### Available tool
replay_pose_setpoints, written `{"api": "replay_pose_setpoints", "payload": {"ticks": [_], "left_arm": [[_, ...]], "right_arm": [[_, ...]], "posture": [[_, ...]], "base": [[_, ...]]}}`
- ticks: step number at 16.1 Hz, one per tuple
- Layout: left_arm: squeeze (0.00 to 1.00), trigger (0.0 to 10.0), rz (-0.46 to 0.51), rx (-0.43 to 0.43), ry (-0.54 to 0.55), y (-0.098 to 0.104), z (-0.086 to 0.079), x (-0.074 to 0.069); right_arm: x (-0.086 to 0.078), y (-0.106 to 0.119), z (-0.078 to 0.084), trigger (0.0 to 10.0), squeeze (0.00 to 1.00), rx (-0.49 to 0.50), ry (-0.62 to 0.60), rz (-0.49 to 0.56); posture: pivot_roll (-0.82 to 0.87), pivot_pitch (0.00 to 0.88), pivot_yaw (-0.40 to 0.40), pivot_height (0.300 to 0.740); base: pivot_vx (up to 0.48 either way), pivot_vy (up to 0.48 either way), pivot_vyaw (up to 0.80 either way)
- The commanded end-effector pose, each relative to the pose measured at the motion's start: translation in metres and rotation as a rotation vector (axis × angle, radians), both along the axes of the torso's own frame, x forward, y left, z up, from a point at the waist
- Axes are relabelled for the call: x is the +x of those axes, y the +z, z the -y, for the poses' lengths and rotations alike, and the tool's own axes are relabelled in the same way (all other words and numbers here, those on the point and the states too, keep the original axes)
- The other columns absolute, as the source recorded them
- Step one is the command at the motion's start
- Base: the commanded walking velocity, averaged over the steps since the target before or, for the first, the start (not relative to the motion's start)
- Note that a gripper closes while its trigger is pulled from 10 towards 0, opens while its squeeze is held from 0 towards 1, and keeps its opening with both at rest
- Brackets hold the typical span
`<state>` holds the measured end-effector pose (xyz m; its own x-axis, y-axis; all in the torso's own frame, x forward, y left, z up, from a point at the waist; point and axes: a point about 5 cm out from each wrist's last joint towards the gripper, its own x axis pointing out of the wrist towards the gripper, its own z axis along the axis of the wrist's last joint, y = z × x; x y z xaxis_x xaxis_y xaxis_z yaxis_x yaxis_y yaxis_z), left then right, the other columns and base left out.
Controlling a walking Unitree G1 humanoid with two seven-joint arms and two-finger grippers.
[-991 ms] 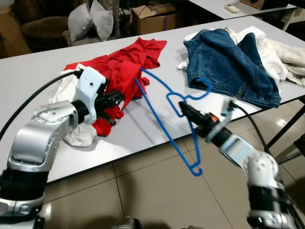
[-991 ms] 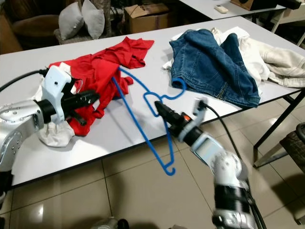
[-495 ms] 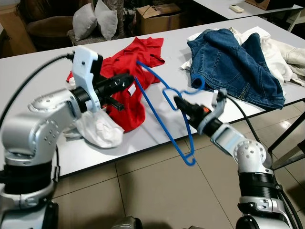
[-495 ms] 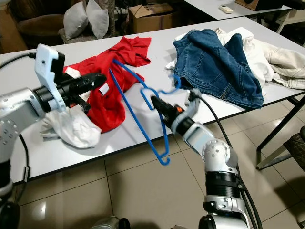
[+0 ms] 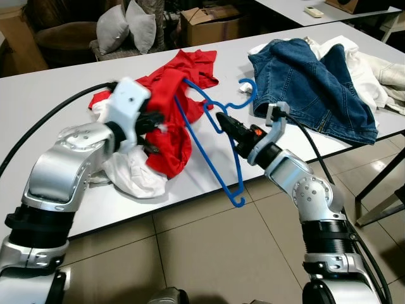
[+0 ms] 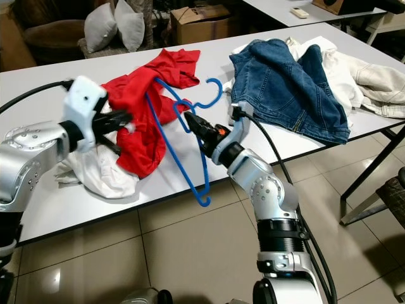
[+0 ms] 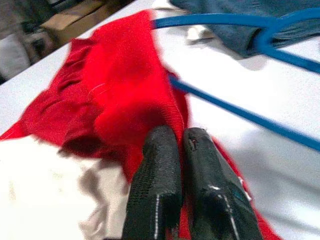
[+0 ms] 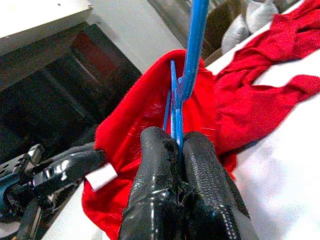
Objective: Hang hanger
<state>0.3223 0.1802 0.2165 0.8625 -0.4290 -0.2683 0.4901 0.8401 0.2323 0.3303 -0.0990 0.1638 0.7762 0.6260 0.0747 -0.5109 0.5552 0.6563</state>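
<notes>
My head views are bright and evenly lit from overhead, with soft glare patches on the floor tiles (image 5: 209, 253) and faint shadows on the white table (image 5: 38, 95). My left wrist view is smeared with blur; the hanger (image 7: 240, 20) streaks. The right wrist background sits dark.

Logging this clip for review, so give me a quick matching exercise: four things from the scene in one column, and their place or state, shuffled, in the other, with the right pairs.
Column one:
1. blue hanger
2. red garment
3. denim jacket
4. cardboard box

Column two:
A. lying spread on the table, to the robot's right
B. pinched by the left gripper and lifted at its edge
C. behind the table, beside grey cushions
D. clamped in the right gripper, lower end hanging past the table edge

Pairs: 1-D, 2-B, 3-A, 4-C
</notes>
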Motion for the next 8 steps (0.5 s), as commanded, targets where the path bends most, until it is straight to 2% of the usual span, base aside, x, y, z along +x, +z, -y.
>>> {"api": "replay_pose_setpoints", "payload": {"ticks": [1,3,4,5,7,8], "left_arm": [[1.0,10.0,-0.01,-0.081,0.022,0.0,-0.001,-0.007],[1.0,10.0,-0.045,-0.166,-0.054,-0.007,0.011,-0.019],[1.0,10.0,-0.064,-0.177,-0.078,-0.014,0.016,-0.024],[1.0,10.0,-0.089,-0.186,-0.08,-0.031,0.024,-0.03],[1.0,10.0,-0.081,-0.209,-0.006,-0.047,0.027,-0.034],[1.0,10.0,-0.039,-0.206,0.023,-0.05,0.027,-0.034]], "right_arm": [[-0.001,0.001,0.007,10.0,0.0,-0.005,-0.039,0.009],[-0.002,-0.002,0.01,10.0,0.0,-0.003,-0.05,0.002],[-0.002,-0.003,0.011,10.0,0.0,-0.006,-0.052,0.001],[-0.004,-0.003,0.011,10.0,0.0,-0.009,-0.053,0.0],[-0.004,-0.002,0.011,10.0,0.0,-0.006,-0.052,-0.003],[-0.005,-0.002,0.011,10.0,0.0,-0.004,-0.048,-0.004]], "posture": [[-0.06,0.033,0.069,0.74],[-0.07,0.043,0.067,0.74],[-0.07,0.046,0.065,0.74],[-0.07,0.049,0.063,0.74],[-0.07,0.058,0.058,0.74],[-0.07,0.062,0.056,0.74]], "base": [[0.0,0.0,0.0],[0.0,0.0,0.0],[0.0,0.0,0.0],[0.0,0.0,0.0],[0.0,0.0,0.0],[0.0,0.0,0.0]]}}
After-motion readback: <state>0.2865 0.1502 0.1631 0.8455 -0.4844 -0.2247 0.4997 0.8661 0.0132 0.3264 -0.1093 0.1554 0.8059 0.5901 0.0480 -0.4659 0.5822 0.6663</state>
